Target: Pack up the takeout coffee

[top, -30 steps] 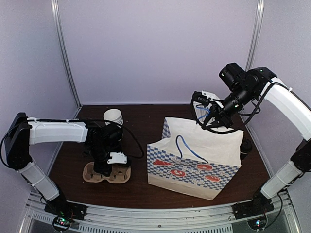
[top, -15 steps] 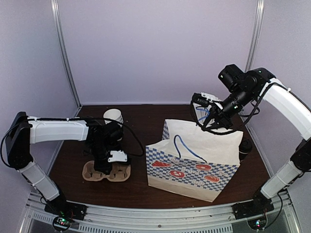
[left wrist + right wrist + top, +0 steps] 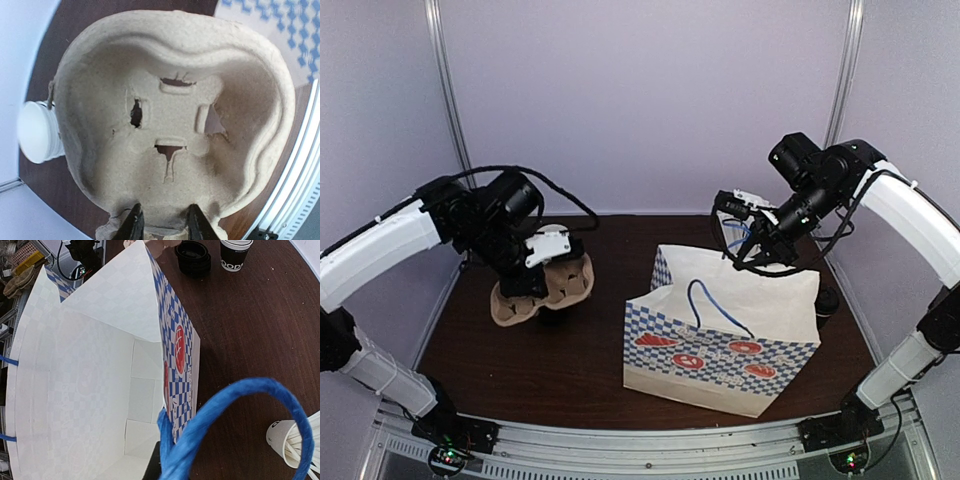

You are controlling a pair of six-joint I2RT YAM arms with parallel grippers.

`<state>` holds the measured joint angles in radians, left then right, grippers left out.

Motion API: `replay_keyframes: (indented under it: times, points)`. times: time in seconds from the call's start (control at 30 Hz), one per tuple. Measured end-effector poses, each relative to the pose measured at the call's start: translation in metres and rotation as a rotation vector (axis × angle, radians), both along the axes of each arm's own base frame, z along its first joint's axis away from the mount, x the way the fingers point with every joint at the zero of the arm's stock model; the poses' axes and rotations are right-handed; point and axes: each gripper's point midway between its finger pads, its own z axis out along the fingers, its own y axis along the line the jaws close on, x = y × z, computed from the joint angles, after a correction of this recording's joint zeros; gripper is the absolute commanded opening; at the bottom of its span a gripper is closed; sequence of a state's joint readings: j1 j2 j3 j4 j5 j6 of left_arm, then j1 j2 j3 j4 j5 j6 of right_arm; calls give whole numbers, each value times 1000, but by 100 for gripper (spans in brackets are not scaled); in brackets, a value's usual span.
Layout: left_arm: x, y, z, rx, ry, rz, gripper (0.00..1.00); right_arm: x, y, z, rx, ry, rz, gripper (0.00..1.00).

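The takeout coffee, a small black cup with pale print, stands on the table past the bag's right end. It shows dark beside the bag in the top view. The checkered paper bag stands open, and its white inside holds nothing. My right gripper is shut on the bag's blue rear handle and holds it up. My left gripper is shut on the rim of a brown cardboard cup carrier, held tilted above the table's left side.
A low black ringed stack sits on the table's left side. A white cup with white sticks stands near the back. A white cup shows below the carrier. The bag's front blue handle hangs over its opening.
My left arm has lifted the cardboard carrier off the front-left table, up and back, tilting it. My right gripper stays on the blue handle, almost still.
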<state>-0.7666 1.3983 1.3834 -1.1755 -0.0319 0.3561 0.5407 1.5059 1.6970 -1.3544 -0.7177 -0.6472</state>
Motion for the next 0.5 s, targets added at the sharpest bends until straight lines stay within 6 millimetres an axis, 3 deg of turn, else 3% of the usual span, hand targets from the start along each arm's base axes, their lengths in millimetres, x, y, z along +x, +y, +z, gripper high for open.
replay_keyframes:
  times: [0.2, 0.37, 0.5]
  points:
    - [10, -24, 97, -244, -143, 13, 24, 2, 15, 6, 35, 36, 13, 0]
    - [8, -43, 144, -392, -162, -15, 23, -1, 45, 14, 62, 53, 74, 0]
    - [1, -53, 168, -488, -163, -41, 24, -4, 69, 16, 71, 81, 118, 0]
